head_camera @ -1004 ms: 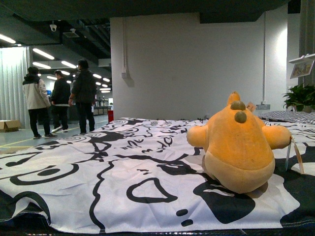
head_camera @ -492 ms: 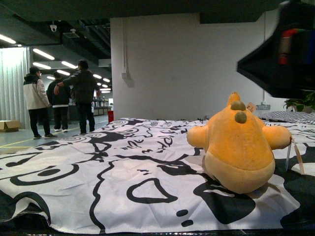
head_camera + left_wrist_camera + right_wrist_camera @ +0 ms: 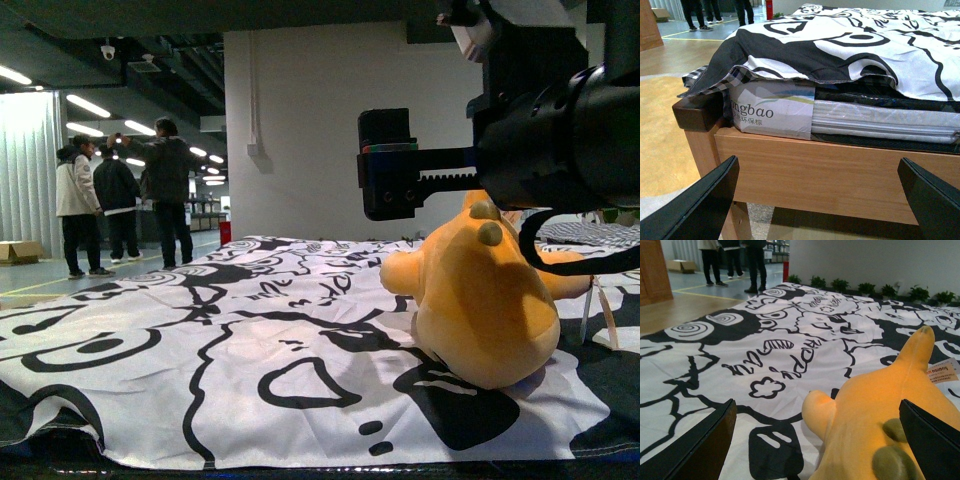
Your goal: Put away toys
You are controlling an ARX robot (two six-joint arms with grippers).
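A: Status?
B: Nothing stowed yet. Your L claw point(image 3: 817, 165) is apart and empty, low by the bed's point(image 3: 840, 175) front edge. R claw point(image 3: 817, 407) is apart above the plush point(image 3: 485, 300), which lies ungrasped on the bed's right side.

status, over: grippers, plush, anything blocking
Right gripper open above the plush toy, no grasp yet. Left gripper open, empty, by the bed frame. Toy on patterned bedspread; nothing blocking.

The right arm point(image 3: 560, 140) has swung in from the upper right and now reaches across above the plush toy point(image 3: 480, 310), casting shadow on it, with the right claw point(image 3: 388, 165) past its head. In the background, the people point(image 3: 120, 195) have shifted.
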